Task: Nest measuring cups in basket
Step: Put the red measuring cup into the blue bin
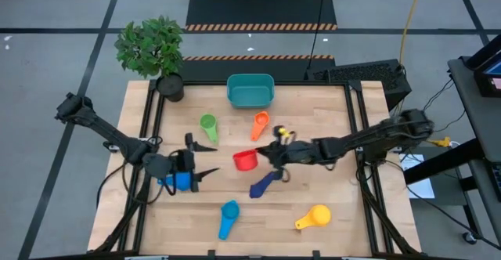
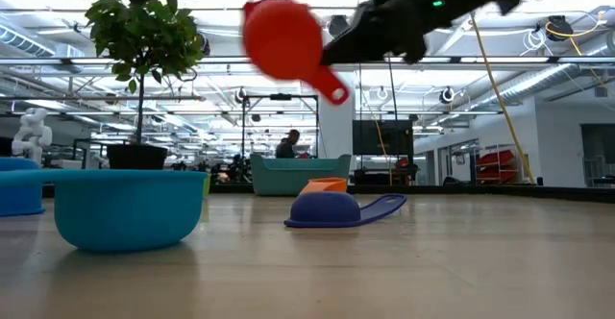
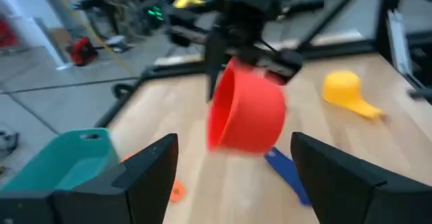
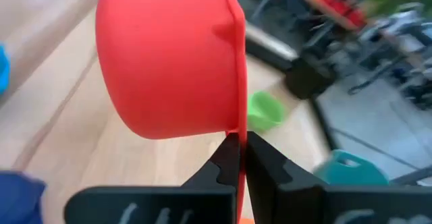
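Note:
A red measuring cup [image 1: 245, 160] hangs above the table's middle, with my right gripper [image 1: 264, 157] shut on it. To its left my left gripper [image 1: 211, 160] stands open and level, with nothing between its fingers. A light blue cup [image 1: 182, 181] lies under that hand, partly hidden by it. On the table lie a dark blue cup [image 1: 264, 185], an orange one [image 1: 260, 124], a green one [image 1: 208, 127], another light blue one [image 1: 228, 217] and a yellow one [image 1: 315, 217]. The teal basket [image 1: 250, 90] stands at the far edge, middle. My right gripper pinches the red cup's flat handle [image 4: 237, 158] between its two fingers, close to the bowl. The fingers come nearly level from the table's right and cross the handle. The cup [image 2: 283, 38] is lifted clear and tipped on its side, its rim upright.
A black pot with a green plant [image 1: 160, 56] stands at the table's far left corner. Black rails [image 1: 149, 119] run along the table's left and right sides. Bare wood lies at the near edge between the light blue and yellow cups.

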You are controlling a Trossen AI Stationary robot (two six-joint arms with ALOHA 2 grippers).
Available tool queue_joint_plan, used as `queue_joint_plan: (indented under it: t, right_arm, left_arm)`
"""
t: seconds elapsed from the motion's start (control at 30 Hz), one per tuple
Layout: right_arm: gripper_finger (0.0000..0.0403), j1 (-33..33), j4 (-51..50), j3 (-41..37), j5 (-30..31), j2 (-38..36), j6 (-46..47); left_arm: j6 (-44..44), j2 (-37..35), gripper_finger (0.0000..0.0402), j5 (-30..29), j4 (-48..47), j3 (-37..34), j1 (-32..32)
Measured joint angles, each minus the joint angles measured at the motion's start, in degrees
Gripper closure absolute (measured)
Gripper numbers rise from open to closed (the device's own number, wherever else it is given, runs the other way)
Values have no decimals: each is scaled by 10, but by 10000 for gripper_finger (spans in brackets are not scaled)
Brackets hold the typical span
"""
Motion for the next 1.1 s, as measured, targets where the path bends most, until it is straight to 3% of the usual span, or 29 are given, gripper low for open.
queue_joint_plan:
  t: [0.13,0.27,0.5,0.67,0.87,0.93,1.1]
  right_arm:
    - [403,-1,123,-95,20,-80,31]
    - [403,-1,231,-161,28,-132,36]
    - [403,-14,447,-234,-90,-151,55]
    - [403,-21,502,-241,-137,-148,64]
    - [403,-22,615,-239,-145,-107,64]
    - [403,-22,667,-239,-172,-83,72]
    - [403,-23,669,-192,-200,-47,83]
  left_arm:
    - [2,-5,134,-76,-2,0,8]
    - [7,21,147,-77,33,0,28]
    - [112,122,142,-65,258,0,47]
    - [219,217,141,-50,480,0,49]
    - [273,335,138,49,724,7,76]
    - [283,366,137,56,768,23,85]
    - [309,426,144,79,779,98,102]
